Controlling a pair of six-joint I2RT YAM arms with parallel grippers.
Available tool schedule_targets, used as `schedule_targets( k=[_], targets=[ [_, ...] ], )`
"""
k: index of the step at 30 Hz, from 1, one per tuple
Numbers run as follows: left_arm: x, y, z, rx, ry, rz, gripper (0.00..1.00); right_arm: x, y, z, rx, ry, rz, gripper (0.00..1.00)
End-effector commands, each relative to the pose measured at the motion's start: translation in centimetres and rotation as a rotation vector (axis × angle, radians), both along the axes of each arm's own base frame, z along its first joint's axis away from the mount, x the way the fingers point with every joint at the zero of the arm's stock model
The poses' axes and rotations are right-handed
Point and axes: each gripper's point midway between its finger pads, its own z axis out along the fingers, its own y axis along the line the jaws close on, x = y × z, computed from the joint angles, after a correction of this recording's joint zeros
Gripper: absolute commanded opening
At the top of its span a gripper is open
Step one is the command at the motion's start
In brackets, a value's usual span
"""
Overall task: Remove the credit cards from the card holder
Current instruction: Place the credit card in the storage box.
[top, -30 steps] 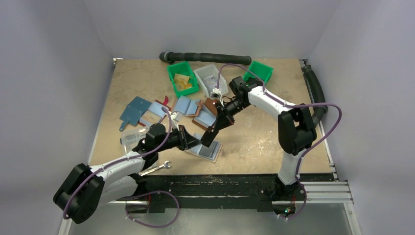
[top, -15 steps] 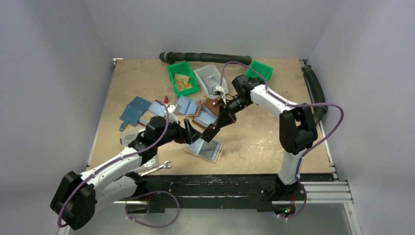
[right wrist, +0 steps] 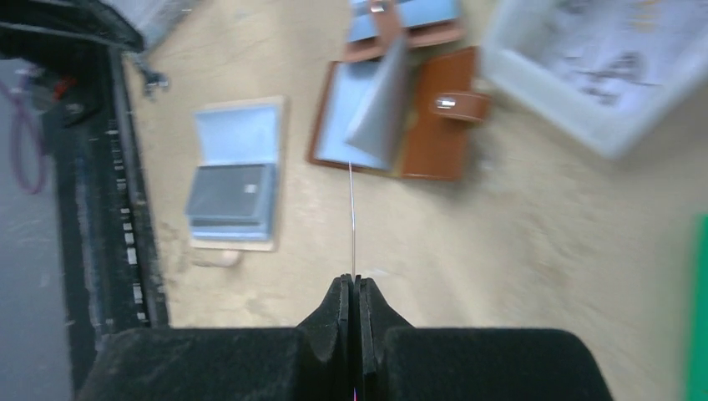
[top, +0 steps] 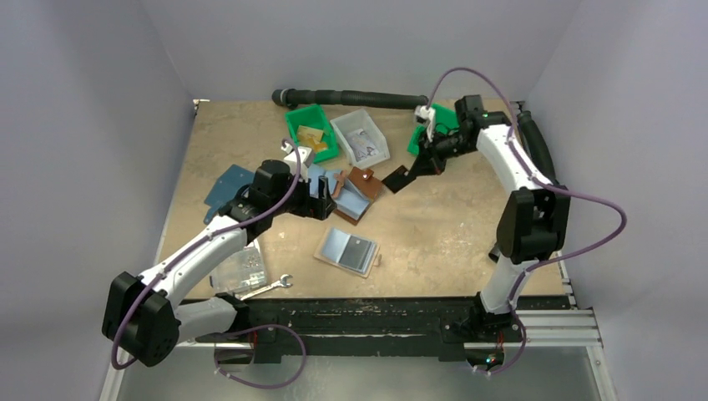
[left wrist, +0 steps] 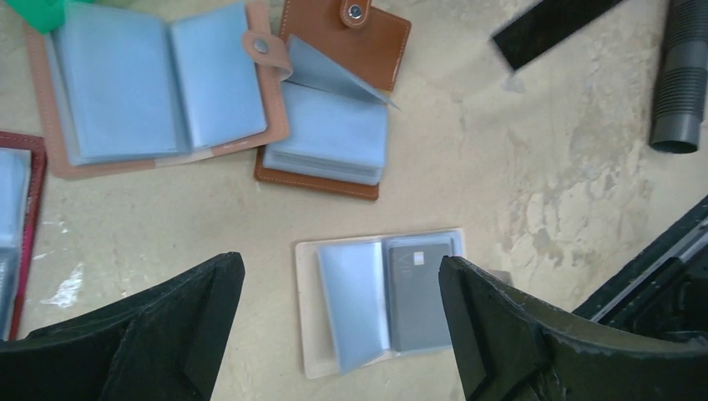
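Worktop (top: 434, 234): beige, cluttered toward the back.
Card holder (top: 346, 251): lying open near the front edge.
Grey card (left wrist: 420, 288): seated in one holder pocket.
Dark card (top: 397, 178): well apart from the holder, clamped in the right gripper (right wrist: 352, 284).
Left gripper (left wrist: 338, 261): fingers spread wide, holding nothing, near the brown wallet (left wrist: 367, 38).

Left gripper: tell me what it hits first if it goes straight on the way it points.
Probably the brown wallet: in the left wrist view it lies open beyond the fingers of the open left gripper. Depth is unclear.

Robot lab cell: plain grey walls (top: 92, 125), railed table (top: 451, 242).
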Motion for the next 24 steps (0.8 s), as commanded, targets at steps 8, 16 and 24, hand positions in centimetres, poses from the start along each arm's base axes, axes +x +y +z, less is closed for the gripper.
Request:
schedule_targets(
  k=[8,16,24],
  targets=[
    [-0.5,4.2,0.3,0.156,-0.099,0.036,0.94,9.6,-8.3,6.9,-0.183,-0.240,-0.329,0.00],
    [-0.4,4.7,0.3,0.158,-0.099,0.051,0.93,14.6,-11.4,7.4,-0.316,-0.337,-0.485,0.00],
    [-0.2,4.9,0.0,0.163,-0.085,0.060,0.93,17.1,-12.8,5.4,-0.390,-0.346,-0.518,0.00]
  ],
)
